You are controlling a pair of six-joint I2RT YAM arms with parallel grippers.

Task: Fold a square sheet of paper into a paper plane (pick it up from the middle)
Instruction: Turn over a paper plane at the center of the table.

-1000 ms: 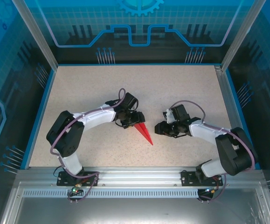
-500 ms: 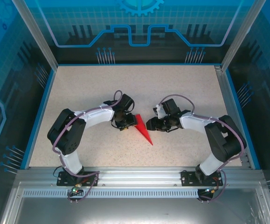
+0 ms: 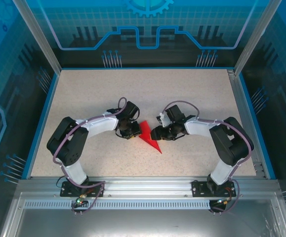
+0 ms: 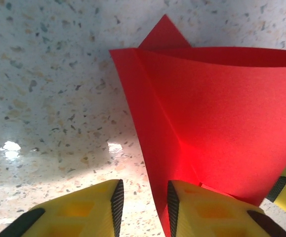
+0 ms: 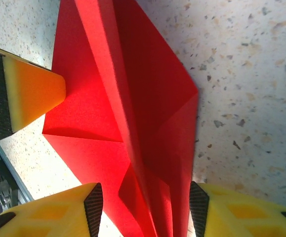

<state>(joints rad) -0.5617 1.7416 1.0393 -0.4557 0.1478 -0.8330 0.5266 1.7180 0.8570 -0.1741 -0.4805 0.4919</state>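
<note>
Top external view: the paper plane point(image 3: 150, 139), part-folded, lies at the worktop point(image 3: 88, 94) centre. At its left edge the left gripper point(image 4: 143, 207), jaws narrowly apart, holds nothing; the right gripper point(image 5: 142, 207), half open, straddles its ridge ungripped. Judged step: wing creasing; next requires pinching that ridge.
</note>
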